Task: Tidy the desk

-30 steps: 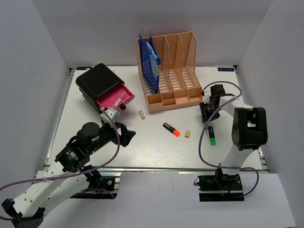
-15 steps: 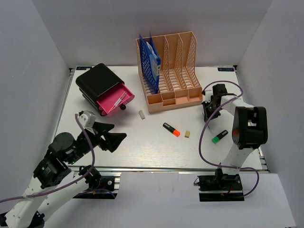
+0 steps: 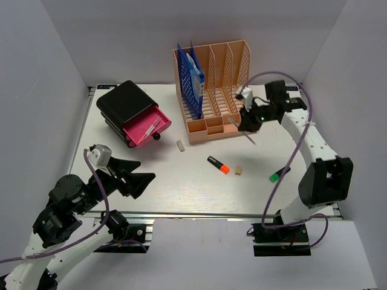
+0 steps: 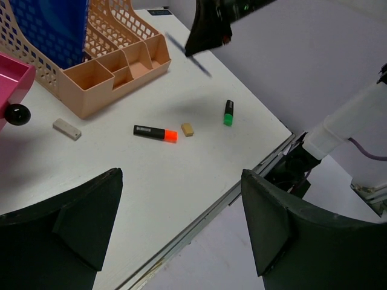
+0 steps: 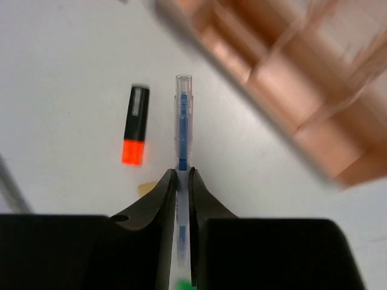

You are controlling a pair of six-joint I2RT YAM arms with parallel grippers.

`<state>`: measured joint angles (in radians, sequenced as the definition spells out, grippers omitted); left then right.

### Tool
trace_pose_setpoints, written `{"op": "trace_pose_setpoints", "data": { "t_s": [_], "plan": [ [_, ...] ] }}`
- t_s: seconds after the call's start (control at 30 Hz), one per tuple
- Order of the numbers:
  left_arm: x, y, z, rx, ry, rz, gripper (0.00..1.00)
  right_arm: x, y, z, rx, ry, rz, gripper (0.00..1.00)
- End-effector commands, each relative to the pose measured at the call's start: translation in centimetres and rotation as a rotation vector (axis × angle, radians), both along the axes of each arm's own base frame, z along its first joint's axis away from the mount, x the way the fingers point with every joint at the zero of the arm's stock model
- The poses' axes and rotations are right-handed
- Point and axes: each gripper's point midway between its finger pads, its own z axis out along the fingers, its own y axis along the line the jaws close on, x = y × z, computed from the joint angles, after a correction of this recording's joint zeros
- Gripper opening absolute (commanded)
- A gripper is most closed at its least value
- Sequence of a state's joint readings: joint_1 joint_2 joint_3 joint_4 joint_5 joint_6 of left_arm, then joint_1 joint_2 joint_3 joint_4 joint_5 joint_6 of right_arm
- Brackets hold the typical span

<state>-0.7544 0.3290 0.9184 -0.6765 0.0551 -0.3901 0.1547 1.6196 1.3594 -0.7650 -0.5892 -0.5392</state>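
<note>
Rising off the tabletop [image 3: 181, 190] spread across mid-frame, the right hand [image 5: 183, 175], clamped on a blue pen [image 5: 183, 121], was swinging left in front of the peach file rack [image 3: 222, 90] at upper centre, seemingly to stow it in the pink drawer; left hand [image 4: 180, 181] stayed apart

Nothing legible here tbh. The little stickers [image 3: 104, 87] at the worktop's [image 3: 181, 187] far corners and the orange highlighter's [image 3: 218, 164] label are too blurry.

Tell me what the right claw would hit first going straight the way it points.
Probably bare white desk: the right claw, shut on a clear blue-cored pen, aims at the gap between the orange-and-black highlighter and the peach mesh file rack. The pen's tip would land first; depth is hard to judge.
</note>
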Motion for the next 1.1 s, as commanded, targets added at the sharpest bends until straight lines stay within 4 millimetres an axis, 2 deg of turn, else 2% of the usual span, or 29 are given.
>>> {"op": "trace_pose_setpoints", "data": {
  "t_s": [0.0, 0.03, 0.1, 0.13, 0.17, 0.23, 0.27, 0.3, 0.33, 0.37, 0.4, 0.43, 0.47, 0.5, 0.57, 0.6, 0.67, 0.7, 0.73, 0.77, 0.8, 0.87, 0.9, 0.97, 1.0, 1.07],
  "plan": [
    [-1.1, 0.4, 1.3, -0.048, -0.031, -0.022, 0.88, -0.4, 3.1, 7.6, -0.069, -0.380, 0.374, 0.00],
    [-1.0, 0.7, 1.4, -0.057, -0.035, -0.010, 0.88, 1.2, 3.7, 10.4, -0.083, -0.480, 0.404, 0.00],
    [-1.1, 1.2, 2.0, -0.081, -0.052, 0.010, 0.88, 1.5, 6.0, 13.2, -0.076, -0.609, 0.540, 0.00],
    [-1.1, 1.7, 2.2, -0.098, -0.062, 0.033, 0.88, 2.2, 7.2, 15.8, -0.055, -0.695, 0.572, 0.00],
    [-1.1, 1.9, 2.7, -0.119, -0.077, 0.042, 0.88, 1.2, 9.8, 17.1, 0.007, -0.742, 0.650, 0.00],
    [-1.3, 2.0, 2.9, -0.143, -0.093, 0.042, 0.88, 1.7, 12.6, 19.2, 0.049, -0.850, 0.706, 0.00],
    [-1.3, 2.0, 3.2, -0.155, -0.103, 0.042, 0.88, -0.2, 15.9, 19.6, 0.100, -0.882, 0.794, 0.00],
    [-1.2, 2.0, 3.3, -0.159, -0.105, 0.043, 0.88, -0.2, 17.1, 19.8, 0.109, -0.906, 0.806, 0.00],
    [-1.1, 1.9, 3.3, -0.154, -0.106, 0.042, 0.88, 0.0, 19.9, 20.1, 0.135, -0.971, 0.828, 0.00],
    [-1.1, 1.9, 3.2, -0.148, -0.103, 0.042, 0.88, 0.6, 21.0, 20.3, 0.122, -1.010, 0.812, 0.00],
    [-1.0, 1.8, 3.1, -0.138, -0.100, 0.043, 0.88, -0.9, 24.0, 20.3, 0.161, -1.025, 0.838, 0.00],
    [-0.9, 1.7, 3.0, -0.128, -0.097, 0.043, 0.88, 0.3, 25.8, 20.5, 0.173, -1.086, 0.822, 0.00],
    [-0.9, 1.8, 2.9, -0.116, -0.092, 0.042, 0.88, 0.8, 27.0, 21.6, 0.167, -1.128, 0.806, 0.00],
    [-0.5, 2.3, 2.8, -0.109, -0.093, 0.079, 0.88, 0.2, 30.1, 19.9, 0.186, -1.096, 0.837, 0.00],
    [-0.6, 2.8, 2.8, -0.105, -0.096, 0.093, 0.88, 0.9, 32.1, 22.1, 0.195, -1.186, 0.813, 0.00],
    [-0.8, 3.0, 2.7, -0.104, -0.099, 0.094, 0.88, 0.0, 34.5, 20.7, 0.190, -1.205, 0.854, 0.00],
    [-1.0, 3.4, 2.6, -0.118, -0.110, 0.105, 0.88, 0.2, 36.7, 20.5, 0.158, -1.295, 0.849, 0.00],
    [-1.0, 3.5, 2.5, -0.120, -0.112, 0.110, 0.88, 0.2, 38.4, 18.4, 0.137, -1.303, 0.873, 0.00],
    [-1.0, 3.6, 2.4, -0.123, -0.112, 0.114, 0.89, 1.2, 38.8, 18.0, 0.098, -1.339, 0.856, 0.00],
    [-1.0, 3.9, 2.1, -0.123, -0.111, 0.125, 0.89, 1.3, 39.9, 18.0, 0.103, -1.370, 0.843, 0.00],
    [-1.0, 4.0, 2.0, -0.121, -0.111, 0.128, 0.89, 2.0, 41.0, 16.9, 0.097, -1.368, 0.832, 0.00],
    [-1.3, 4.2, 1.9, -0.124, -0.110, 0.125, 0.89, 2.7, 41.8, 16.3, 0.075, -1.373, 0.813, 0.00],
    [-1.5, 4.5, 1.9, -0.126, -0.114, 0.130, 0.89, 2.9, 42.1, 15.2, 0.055, -1.367, 0.820, 0.00],
    [-1.9, 4.9, 1.7, -0.130, -0.111, 0.133, 0.89, 3.2, 41.8, 14.4, 0.023, -1.363, 0.822, 0.00],
    [-2.0, 5.2, 1.9, -0.135, -0.114, 0.139, 0.89, 3.2, 41.5, 12.7, -0.002, -1.333, 0.838, 0.00],
    [-2.2, 5.5, 1.6, -0.136, -0.110, 0.146, 0.89, 3.1, 40.8, 12.2, -0.033, -1.322, 0.841, 0.00]
  ]
}}
